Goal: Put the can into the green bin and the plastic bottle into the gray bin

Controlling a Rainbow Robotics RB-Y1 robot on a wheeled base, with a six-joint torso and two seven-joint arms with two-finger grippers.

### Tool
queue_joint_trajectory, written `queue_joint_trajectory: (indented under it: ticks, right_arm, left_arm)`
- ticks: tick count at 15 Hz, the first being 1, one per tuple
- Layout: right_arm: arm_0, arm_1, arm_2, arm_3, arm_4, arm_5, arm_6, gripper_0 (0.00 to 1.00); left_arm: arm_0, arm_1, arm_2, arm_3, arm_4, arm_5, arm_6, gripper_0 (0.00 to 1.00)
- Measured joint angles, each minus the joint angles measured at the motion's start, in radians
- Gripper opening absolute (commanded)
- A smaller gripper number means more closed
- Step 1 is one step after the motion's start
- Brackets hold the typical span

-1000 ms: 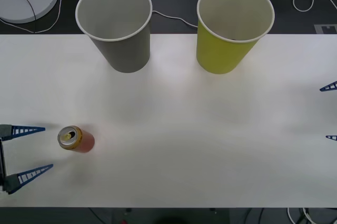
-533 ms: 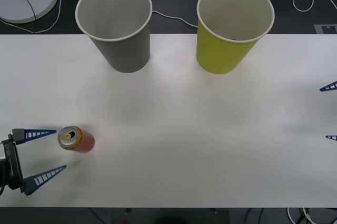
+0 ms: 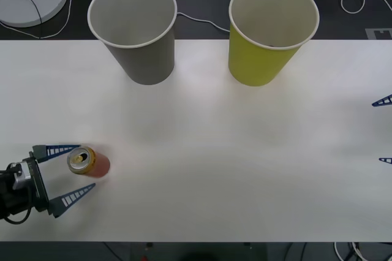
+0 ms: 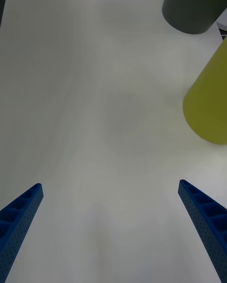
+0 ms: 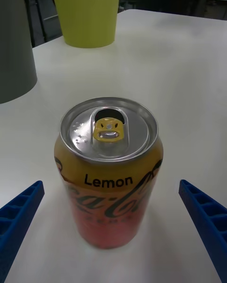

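Can (image 3: 89,162), upright on tabletop (image 3: 245,163) between the spread fingers of the left hand (image 3: 66,173), looks opened, so probably light, thin-walled, dentable, slick; grip mid-body, squeezing gently.

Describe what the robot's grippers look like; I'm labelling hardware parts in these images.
The left gripper has two long, tapered blue fingers with a ribbed, ladder-like lattice, mounted on a black and silver-grey wrist block with a dark cable looping beside it. The right gripper has the same blue ribbed tapered fingers, their flat faces dotted with fine texture.
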Motion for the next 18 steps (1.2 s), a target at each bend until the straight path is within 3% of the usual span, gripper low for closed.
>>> queue_joint_trajectory:
  ticks: [10, 11, 12, 13, 18]
  right_arm:
    - [0.0, 0.0, 0.0, 0.0, 0.0, 0.0, 0.0, 1.0]
    - [0.0, 0.0, 0.0, 0.0, 0.0, 0.0, 0.0, 1.0]
    - [0.0, 0.0, 0.0, 0.0, 0.0, 0.0, 0.0, 1.0]
    - [0.0, 0.0, 0.0, 0.0, 0.0, 0.0, 0.0, 1.0]
    - [0.0, 0.0, 0.0, 0.0, 0.0, 0.0, 0.0, 1.0]
  left_arm:
    - [-0.037, -0.075, 0.001, 0.0, -0.034, 0.038, 0.004, 1.0]
    - [-0.039, -0.075, 0.001, 0.0, -0.034, 0.039, 0.005, 0.42]
    - [-0.039, -0.075, 0.001, 0.0, -0.034, 0.04, 0.005, 0.06]
    - [-0.04, -0.075, 0.001, 0.0, -0.034, 0.04, 0.004, 0.0]
    - [-0.041, -0.075, 0.001, 0.0, -0.036, 0.04, 0.003, 0.0]
